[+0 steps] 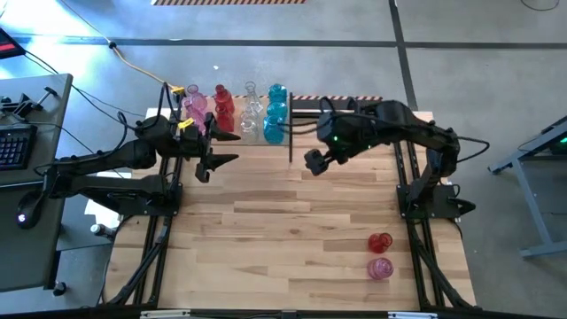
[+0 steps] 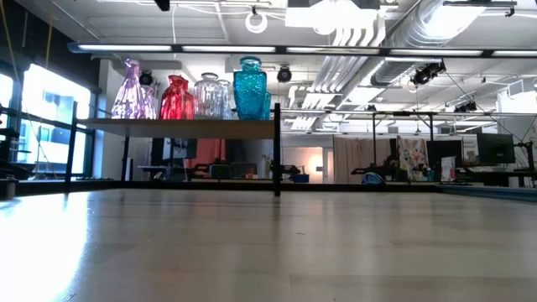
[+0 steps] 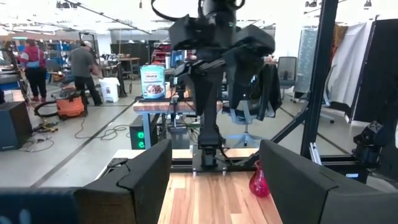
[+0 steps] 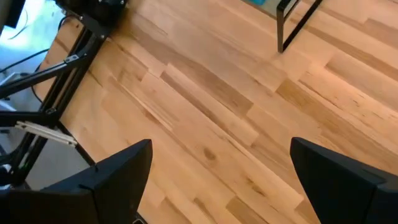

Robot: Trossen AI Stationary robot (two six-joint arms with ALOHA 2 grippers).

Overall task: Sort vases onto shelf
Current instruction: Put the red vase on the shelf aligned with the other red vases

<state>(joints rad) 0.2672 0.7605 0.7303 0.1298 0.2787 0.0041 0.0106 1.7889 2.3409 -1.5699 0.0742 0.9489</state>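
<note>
Right pincer (image 1: 316, 161) hung spread and empty beside the shelf (image 1: 306, 111) — I judged it clear of the vases. Next: reach the red vase (image 1: 380, 242) on the near tabletop (image 1: 266, 230).

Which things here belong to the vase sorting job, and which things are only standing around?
Job: vases on the shelf (pink, red, clear, teal); red vase and pink vase on the table.
Not job: keyboard, side desk, yellow cable.
</note>
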